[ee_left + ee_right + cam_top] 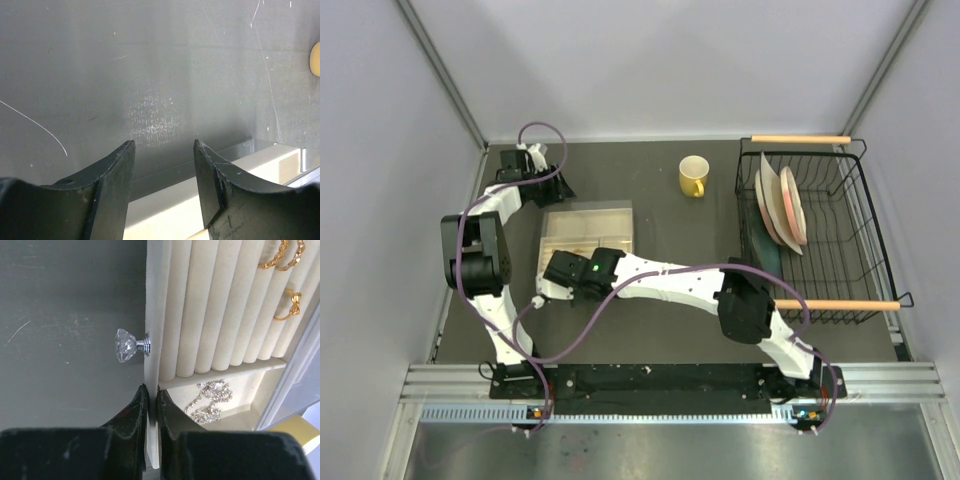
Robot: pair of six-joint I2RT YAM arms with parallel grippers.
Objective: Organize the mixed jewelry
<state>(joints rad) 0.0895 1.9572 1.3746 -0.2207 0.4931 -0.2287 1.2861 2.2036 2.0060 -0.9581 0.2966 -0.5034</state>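
The cream slotted jewelry box (586,218) sits left of the table's middle. In the right wrist view its front wall (152,315) carries a crystal knob (127,345). Gold rings (281,259) and a gold bow ring (288,307) sit in the cream rolls. A silvery glittery chain (207,402) lies in the small compartment below them. My right gripper (152,390) is shut on the box's front wall just below the knob; it also shows in the top view (548,288). My left gripper (164,144) is open and empty, behind the box at the back left (558,186).
A yellow mug (693,176) stands at the back centre. A black wire dish rack (840,290) with plates (785,210) fills the right side. Grey walls close in the table at the left and back.
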